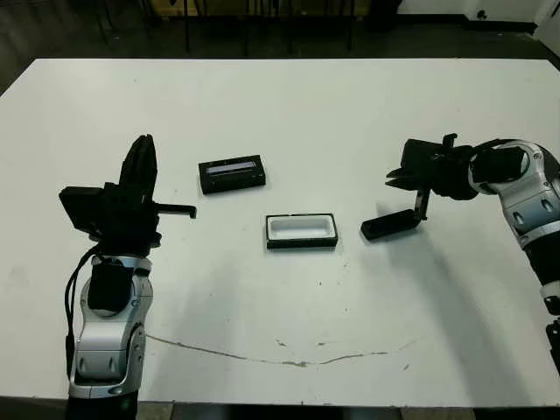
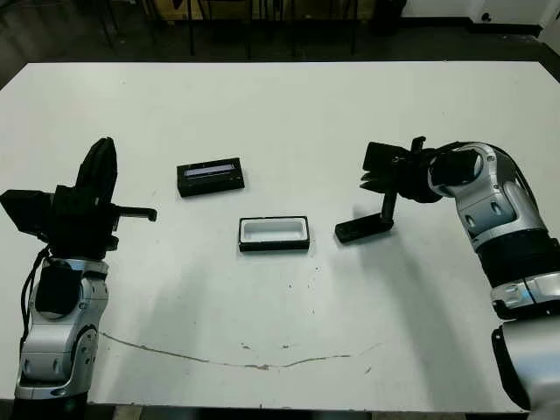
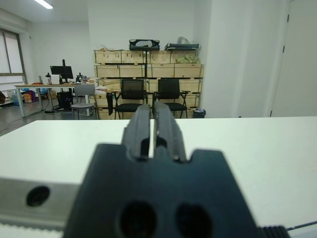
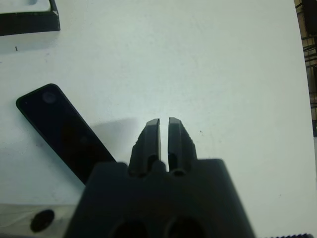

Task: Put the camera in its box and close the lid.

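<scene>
The camera [image 1: 389,225], a slim black bar, lies flat on the white table just right of the box [image 1: 302,230]. The box is an open shallow tray with black walls and white lining. The lid [image 1: 232,173], a black slab with a pale strip, lies to the box's back left. My right gripper [image 1: 394,178] hovers just behind and above the camera. It is shut and holds nothing. In the right wrist view the camera [image 4: 59,129] lies beside the fingertips [image 4: 153,124], apart from them. My left gripper [image 1: 143,147] is raised at the left, shut and empty, well away from the lid.
The table's front edge has a thin brown crack line [image 1: 262,357]. Beyond the far edge stand chairs [image 3: 131,96], desks and wooden crates. The left forearm [image 1: 109,324] stands at the near left corner.
</scene>
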